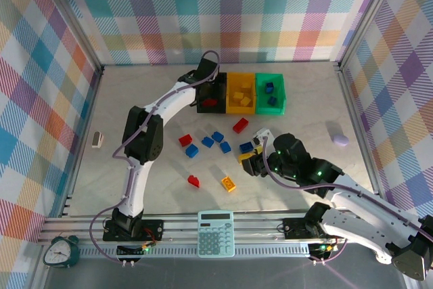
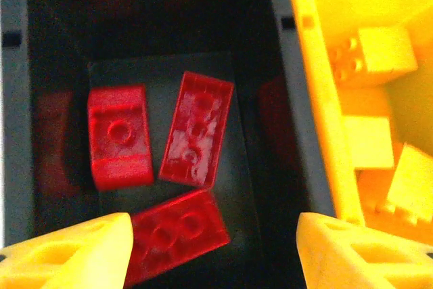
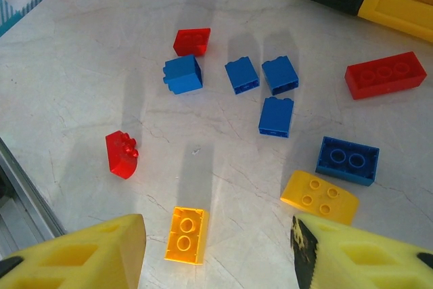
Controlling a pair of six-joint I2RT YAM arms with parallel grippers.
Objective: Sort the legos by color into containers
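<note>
A pale marbled table (image 1: 135, 106) is enclosed by plaid-patterned walls (image 1: 203, 11). The left arm (image 1: 145, 133) is stretched far forward. Its left pincer (image 2: 213, 235) is held wide and empty straight above the black bin (image 2: 287, 120), in which three red legos (image 2: 196, 130) lie. The yellow bin (image 2: 321, 113) is just to its right. The right arm (image 1: 352, 194) is bent low, and its right pincer (image 3: 216, 248) is spread with nothing gripped. Loose legos (image 3: 277, 116) in red, blue and yellow are scattered below and ahead of it. Markings on the calculator (image 1: 216, 233) cannot be read.
</note>
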